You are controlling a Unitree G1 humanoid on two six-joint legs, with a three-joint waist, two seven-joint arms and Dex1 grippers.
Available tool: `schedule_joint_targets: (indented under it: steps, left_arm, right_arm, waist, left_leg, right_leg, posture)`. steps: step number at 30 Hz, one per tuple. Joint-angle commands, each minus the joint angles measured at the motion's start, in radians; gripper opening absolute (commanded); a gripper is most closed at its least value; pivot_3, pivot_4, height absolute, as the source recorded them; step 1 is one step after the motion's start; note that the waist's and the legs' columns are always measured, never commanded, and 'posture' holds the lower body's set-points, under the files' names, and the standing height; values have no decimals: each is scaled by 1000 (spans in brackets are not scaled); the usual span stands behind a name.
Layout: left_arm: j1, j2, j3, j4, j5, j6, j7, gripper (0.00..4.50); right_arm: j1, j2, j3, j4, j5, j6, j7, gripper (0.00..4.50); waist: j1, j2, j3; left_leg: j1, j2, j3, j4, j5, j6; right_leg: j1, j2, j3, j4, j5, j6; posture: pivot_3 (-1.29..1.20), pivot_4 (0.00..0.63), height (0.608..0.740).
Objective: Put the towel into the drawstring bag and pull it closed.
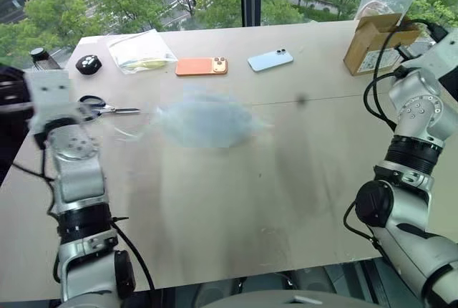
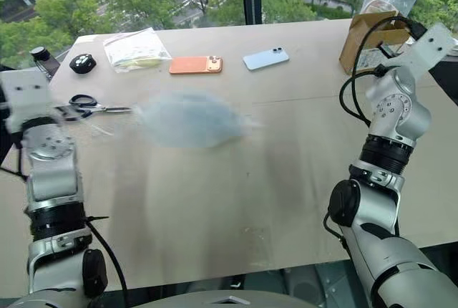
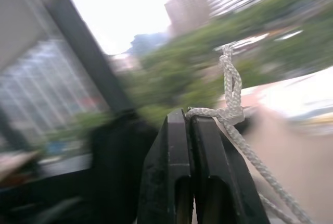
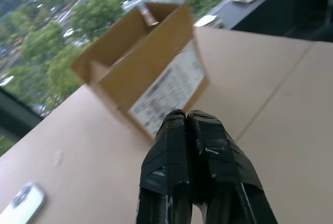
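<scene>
The drawstring bag (image 1: pixel 204 118) is a motion-smeared, pale bundle at the middle of the table. Light blue shows through its thin fabric, which looks like the towel (image 2: pixel 187 120) inside, though I cannot separate the two. Thin strands trail from the bag toward my left arm. In the left wrist view my left gripper (image 3: pixel 188 117) is shut on the white knotted drawstring cord (image 3: pixel 231 94), which runs out from between the fingertips. My right gripper (image 4: pixel 186 114) is shut with nothing in it, hanging level over the table just short of a cardboard box (image 4: pixel 143 62).
Along the far side lie black-handled scissors (image 1: pixel 107 107), a clear plastic zip bag (image 1: pixel 139 51), an orange phone (image 1: pixel 202 66), a light-blue phone (image 1: pixel 270 59) and a small black round object (image 1: pixel 89 64). The open cardboard box (image 1: pixel 376 43) stands at the far right corner.
</scene>
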Motion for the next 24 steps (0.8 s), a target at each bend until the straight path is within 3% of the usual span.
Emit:
schedule_joint_targets:
  steps: [1,5,7,10,11,14,15,16,24]
  left_arm:
    - [59,-22,-169,-201,-291,-23,-425,49]
    - [186,25,-245,-306,-409,38,-635,49]
    - [239,60,-226,-309,-463,88,-700,589]
    - [319,156,-190,-309,-528,163,-813,1735]
    - [342,193,-185,-304,-525,173,-842,2525]
    - [480,349,-90,-279,-574,213,-1029,3514]
    - [515,387,-62,-259,-568,211,-1050,4025]
    - [540,413,-43,-240,-556,210,-1054,4310]
    - [768,437,162,-180,-556,129,-1161,4310]
  right_arm:
    - [1,-40,78,-18,20,28,118,0]
    - [48,-143,249,-23,-18,23,362,0]
    - [98,-205,350,-61,-1,8,556,0]
    - [216,-293,434,-137,37,-46,816,910]
    - [250,-319,452,-151,39,-60,877,1710]
    - [445,-459,534,-220,22,-166,1154,2691]
    - [500,-493,537,-236,41,-180,1223,3163]
    - [542,-517,533,-244,55,-201,1275,3172]
    - [806,-607,478,-163,41,-480,1532,3172]
  waist:
    - [-4,0,0]
    - [-24,0,0]
    - [-34,0,0]
    - [-32,1,0]
    - [-32,1,1]
    - [-20,0,0]
    - [-15,1,1]
    - [-8,3,1]
    - [9,3,2]
  left_leg:
    - [-1,0,0,0,0,0]
    - [-1,0,1,-2,0,0]
    - [-1,1,1,-4,0,0]
    - [3,5,1,-7,0,0]
    - [4,5,1,-7,0,1]
    - [3,5,1,-6,-2,3]
    - [4,6,0,-6,-2,2]
    - [3,6,1,-6,-2,2]
    - [4,6,1,-6,-3,4]
  right_leg:
    - [0,0,0,-1,0,0]
    - [-1,0,1,-4,0,0]
    - [-1,1,1,-4,0,0]
    - [-1,3,1,-3,0,0]
    - [0,3,1,-2,0,0]
    - [0,3,1,-3,1,-2]
    - [1,3,0,-5,1,-2]
    - [1,3,-1,-6,1,-2]
    - [3,1,1,-9,1,-2]
  posture:
    - [0,150,734]
    - [0,150,734]
    - [0,150,734]
    - [0,150,734]
    - [0,150,734]
    - [0,150,734]
    - [0,150,734]
    - [0,150,734]
    - [0,150,734]
